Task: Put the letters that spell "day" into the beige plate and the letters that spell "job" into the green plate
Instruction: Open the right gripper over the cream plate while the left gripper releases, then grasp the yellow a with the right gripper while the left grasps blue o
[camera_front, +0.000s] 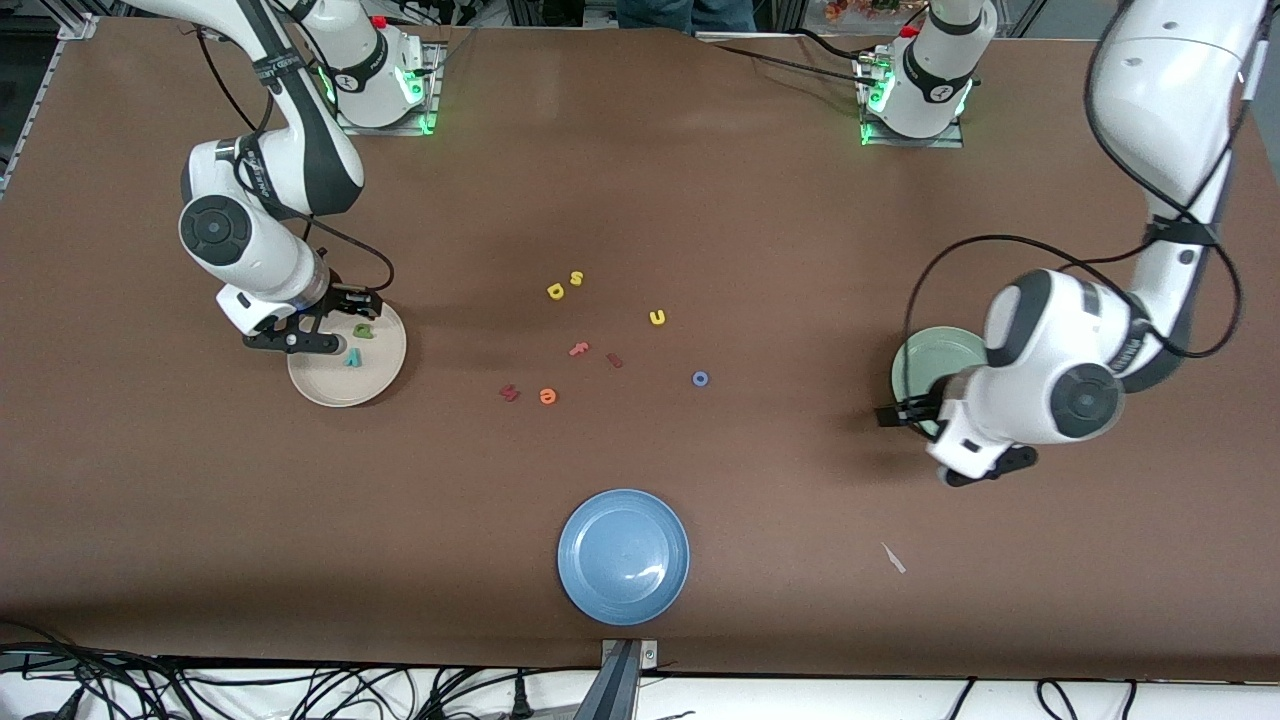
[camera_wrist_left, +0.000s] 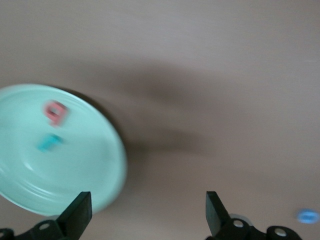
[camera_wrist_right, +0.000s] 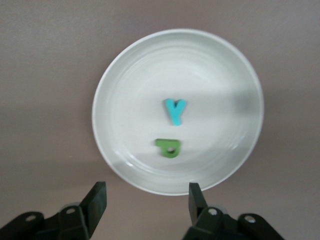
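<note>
1. On the beige plate (camera_wrist_right: 125, 75), at the right arm's end of the table, lay two letters: the teal y (camera_wrist_right: 174, 111) and the green a (camera_wrist_right: 168, 148), close together but apart, neither gripped.
2. Over that plate's rim hung the right gripper (camera_wrist_right: 145, 200), its fingers (camera_wrist_right: 98, 197) spread and holding nothing.
3. The y's stem pointed toward the a in the right wrist view.
4. Two more letters lay in the green plate (camera_wrist_left: 100, 165) at the left arm's end: the pinkish-red b (camera_wrist_left: 55, 112) and the teal j (camera_wrist_left: 49, 143), side by side.
5. The left gripper (camera_wrist_left: 145, 210) hung over the table just beside the green plate, fingers (camera_wrist_left: 80, 207) wide apart and empty.
6. One blue o (camera_front: 700, 378) lay on the bare table, between the plates, nearer the green one.
7. One yellow d (camera_front: 556, 291) lay mid-table, just beside a yellow s (camera_front: 576, 278).
8. Six other letters were loose: that s, a yellow u (camera_front: 657, 317), a pink f (camera_front: 579, 349), an orange e (camera_front: 547, 396) and two dark red pieces (camera_front: 509, 393) too small to read.
9. A single blue plate (camera_front: 623, 556) sat nearest the front camera.
</note>
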